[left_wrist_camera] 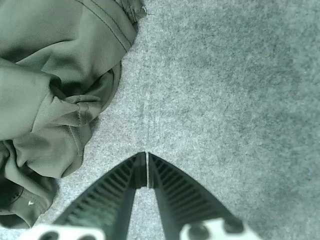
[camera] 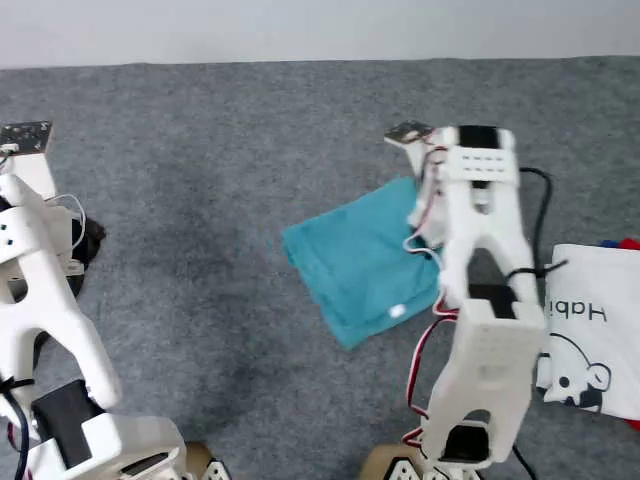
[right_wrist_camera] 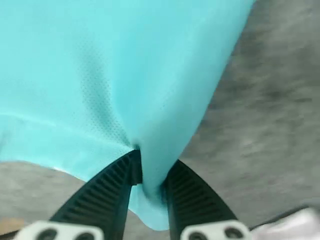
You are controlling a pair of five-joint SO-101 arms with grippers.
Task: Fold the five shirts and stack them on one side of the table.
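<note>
- The right gripper (right_wrist_camera: 148, 172) has its black ribbed jaws clamped on a fold of the teal mesh-fabric shirt (right_wrist_camera: 100, 75)
- This shirt lies partly folded mid-table on the grey felt table cover (camera: 200, 150)
- The left gripper (left_wrist_camera: 147, 162) has its jaws pressed together, holding nothing, above bare cover
- A crumpled olive-green shirt (left_wrist_camera: 50, 75) lies just beside it
- A white printed shirt (camera: 590, 330) lies at the table's right edge
</note>
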